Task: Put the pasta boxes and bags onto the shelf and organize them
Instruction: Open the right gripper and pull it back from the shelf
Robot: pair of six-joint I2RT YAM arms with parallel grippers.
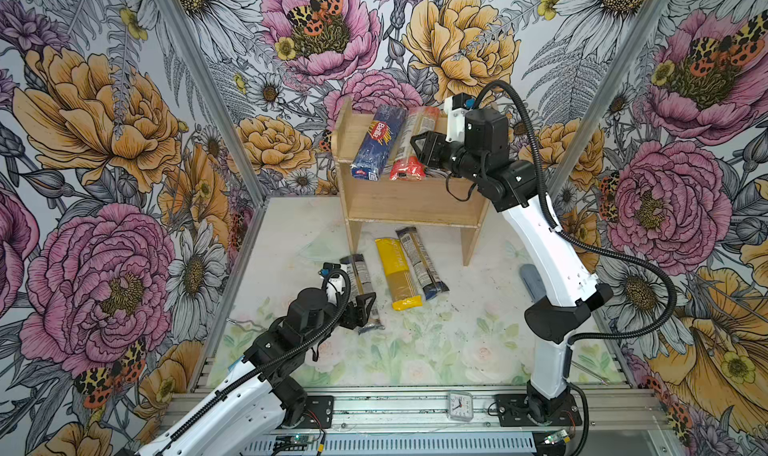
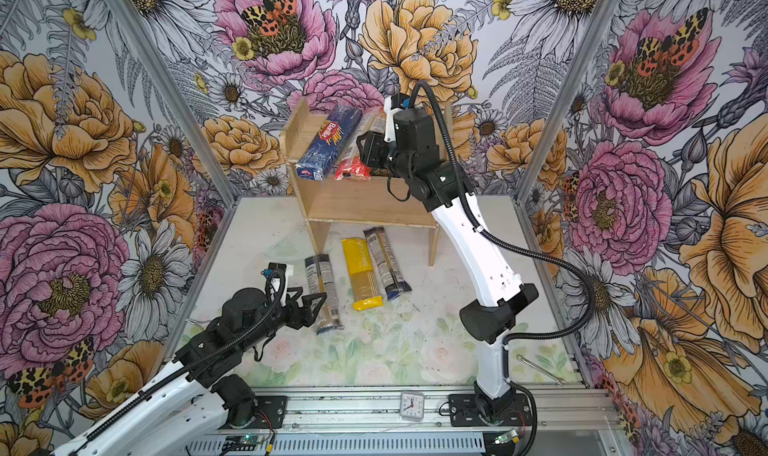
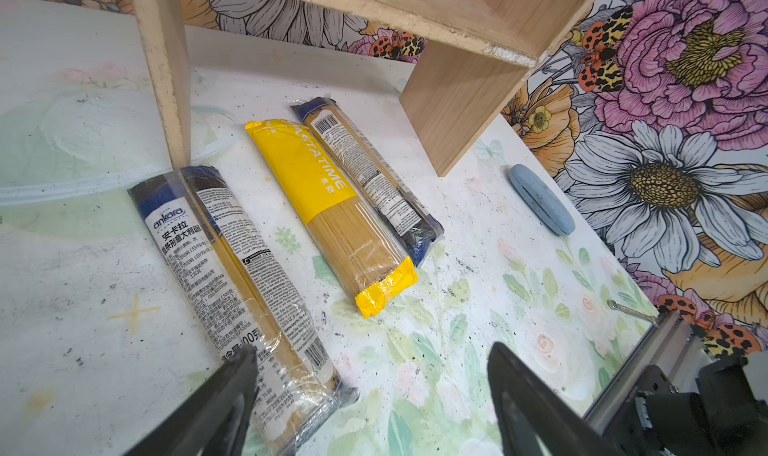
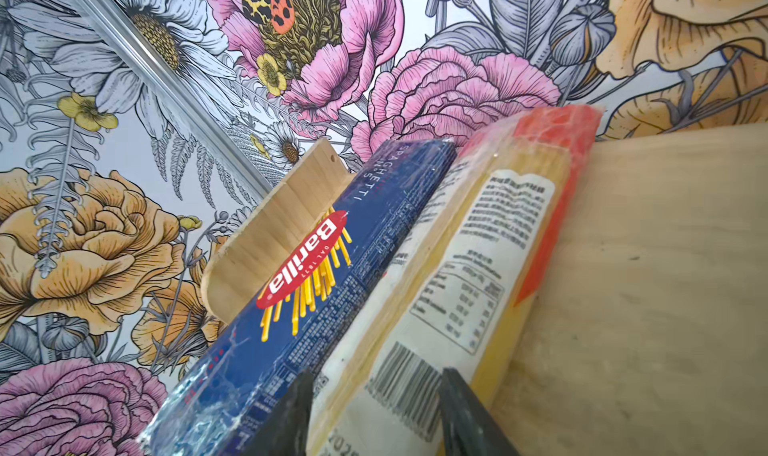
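On the top tier of the light-wood shelf the blue Barilla box and the red-ended bag lie side by side. My right gripper is over the red-ended bag's near end, jaws apart, straddling it. On the table lie a yellow-ended bag and two dark-ended bags. My left gripper hovers open over the near end of the left dark-ended bag, one finger above its edge.
A grey-blue oval object lies by the right arm and the shelf's right leg. A metal tool lies at the table's front right. A small clock stands on the front rail.
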